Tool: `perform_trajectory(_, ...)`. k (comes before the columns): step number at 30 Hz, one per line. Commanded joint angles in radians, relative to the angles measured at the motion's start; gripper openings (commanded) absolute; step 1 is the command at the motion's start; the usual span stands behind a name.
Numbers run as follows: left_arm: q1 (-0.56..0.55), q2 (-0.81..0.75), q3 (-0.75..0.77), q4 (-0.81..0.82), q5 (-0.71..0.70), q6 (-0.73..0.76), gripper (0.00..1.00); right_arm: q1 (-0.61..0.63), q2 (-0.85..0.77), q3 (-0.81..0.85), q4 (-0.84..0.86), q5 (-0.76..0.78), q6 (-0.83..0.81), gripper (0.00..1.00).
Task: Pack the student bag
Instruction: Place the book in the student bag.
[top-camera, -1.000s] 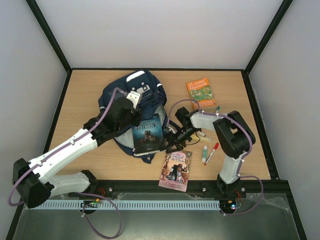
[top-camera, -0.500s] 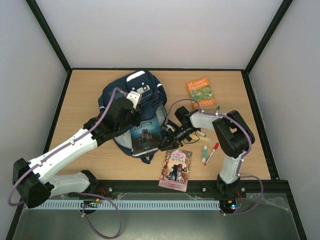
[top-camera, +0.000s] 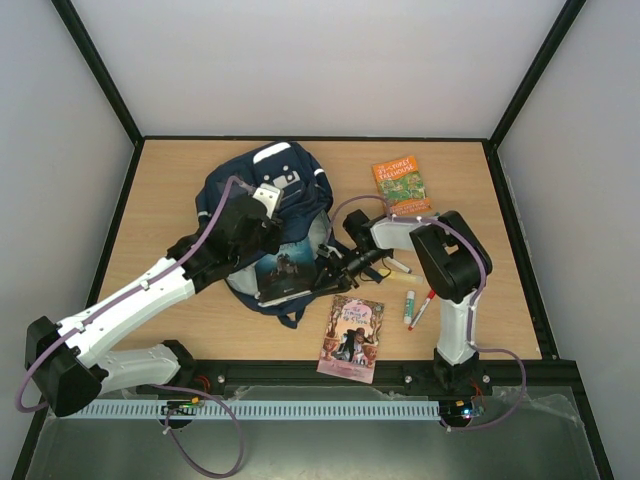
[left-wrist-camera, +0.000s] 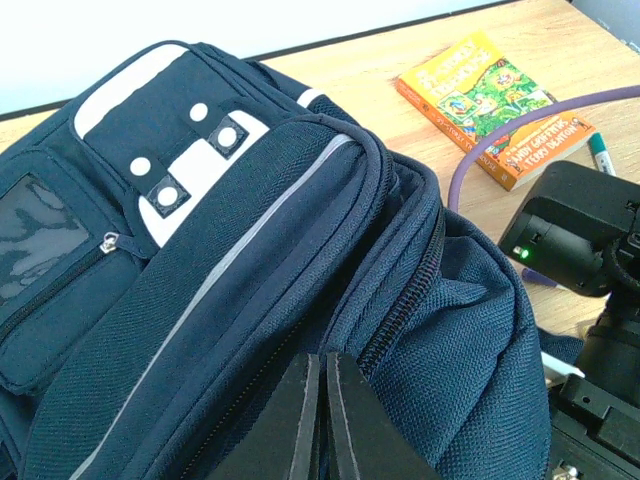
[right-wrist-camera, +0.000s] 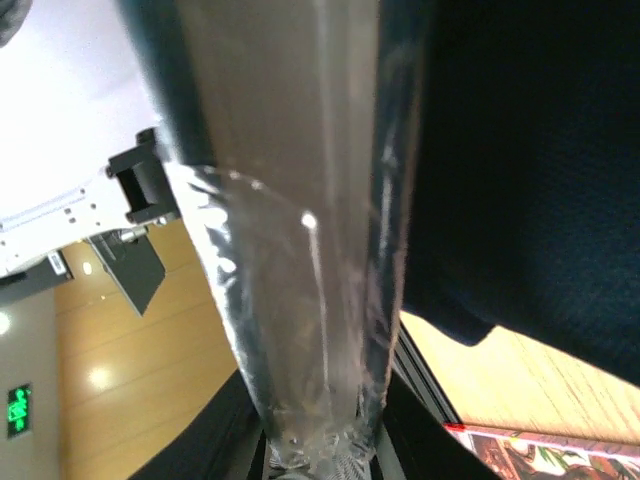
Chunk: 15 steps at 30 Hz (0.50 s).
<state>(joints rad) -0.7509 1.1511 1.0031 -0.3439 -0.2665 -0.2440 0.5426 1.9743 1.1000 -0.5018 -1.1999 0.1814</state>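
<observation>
**Book at the bag's mouth: the way in runs away from me.**

My right pincer (top-camera: 326, 272) grips the dark book (top-camera: 285, 268) by its right-hand edge. The student bag (top-camera: 272, 185) lies mid-table, to the left of that pincer and a little farther out. Its long axis runs far to near, with the mouth at the near end facing the book. The book is tilted and its far part appears to be inside the mouth. My left pincer (left-wrist-camera: 322, 425) is closed tight with its tips on the bag's upper lip; I cannot tell if fabric is pinched. The right arm has the book, so I judge the next move to be a push away from me, keeping the book in line with the opening.
</observation>
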Motion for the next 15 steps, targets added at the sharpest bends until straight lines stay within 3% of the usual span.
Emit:
perform_trajectory(1,0.01,-0.046,-0.001,0.034,-0.028,-0.014,0.02,-0.002,0.005,0.024,-0.015,-0.068,-0.01,0.2)
perform_trajectory(8,0.01,-0.044,0.005,0.038,-0.035,-0.004,0.03,-0.012,-0.061,-0.027,0.031,-0.067,-0.007,0.02)
perform_trajectory(15,0.011,-0.042,0.018,0.027,-0.058,0.017,0.02,-0.012,-0.169,-0.085,0.046,-0.11,-0.006,0.01)
